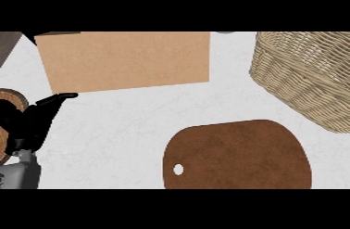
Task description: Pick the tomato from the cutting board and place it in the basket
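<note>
Left hand (31,124) open at the left edge, beside bare cutting board (236,156) (unlabelled) and basket (304,75).

The counter (123,126) is showing a white, faintly marbled top. A dark brown cutting board (236,155) with rounded corners is lying flat on it at lower centre, a small hole near its left edge. A light tan box is standing at upper left, slightly rotated. A woven wicker basket (304,75) is sitting at upper right, running past the view's right edge. The three items are lying apart, with bare counter showing between them.
</note>
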Tool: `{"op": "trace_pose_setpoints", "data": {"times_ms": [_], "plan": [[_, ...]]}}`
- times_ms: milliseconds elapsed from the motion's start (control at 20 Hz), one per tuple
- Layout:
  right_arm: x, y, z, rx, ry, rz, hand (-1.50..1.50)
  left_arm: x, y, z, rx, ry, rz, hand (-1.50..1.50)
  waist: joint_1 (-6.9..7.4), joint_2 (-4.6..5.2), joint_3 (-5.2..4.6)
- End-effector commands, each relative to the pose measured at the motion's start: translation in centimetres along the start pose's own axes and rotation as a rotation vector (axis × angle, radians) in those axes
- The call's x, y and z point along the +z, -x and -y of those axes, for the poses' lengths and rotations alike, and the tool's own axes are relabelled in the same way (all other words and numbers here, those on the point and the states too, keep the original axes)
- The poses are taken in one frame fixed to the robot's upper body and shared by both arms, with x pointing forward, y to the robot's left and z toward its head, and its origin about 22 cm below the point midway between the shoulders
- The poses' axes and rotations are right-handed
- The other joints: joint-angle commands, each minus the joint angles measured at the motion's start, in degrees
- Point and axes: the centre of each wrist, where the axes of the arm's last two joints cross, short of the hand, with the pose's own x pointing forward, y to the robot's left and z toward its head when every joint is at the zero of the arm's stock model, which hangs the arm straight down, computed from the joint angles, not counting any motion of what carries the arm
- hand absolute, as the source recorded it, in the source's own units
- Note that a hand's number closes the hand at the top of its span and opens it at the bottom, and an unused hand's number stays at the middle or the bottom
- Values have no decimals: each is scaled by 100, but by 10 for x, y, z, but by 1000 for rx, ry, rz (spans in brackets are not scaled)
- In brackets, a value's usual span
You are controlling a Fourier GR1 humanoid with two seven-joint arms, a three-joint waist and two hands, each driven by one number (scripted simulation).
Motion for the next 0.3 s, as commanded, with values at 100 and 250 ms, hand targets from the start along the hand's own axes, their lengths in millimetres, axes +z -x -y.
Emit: {"op": "trace_pose_setpoints", "data": {"times_ms": [100,250], "plan": [[-4,11,85,26,-143,-34,-150,-8,-16,7,-5,-12,13,0,-65,9,-1],[16,18,132,63,-168,-8,-150,5,3,1,7,-5,3,0,-83,-7,-4]]}}
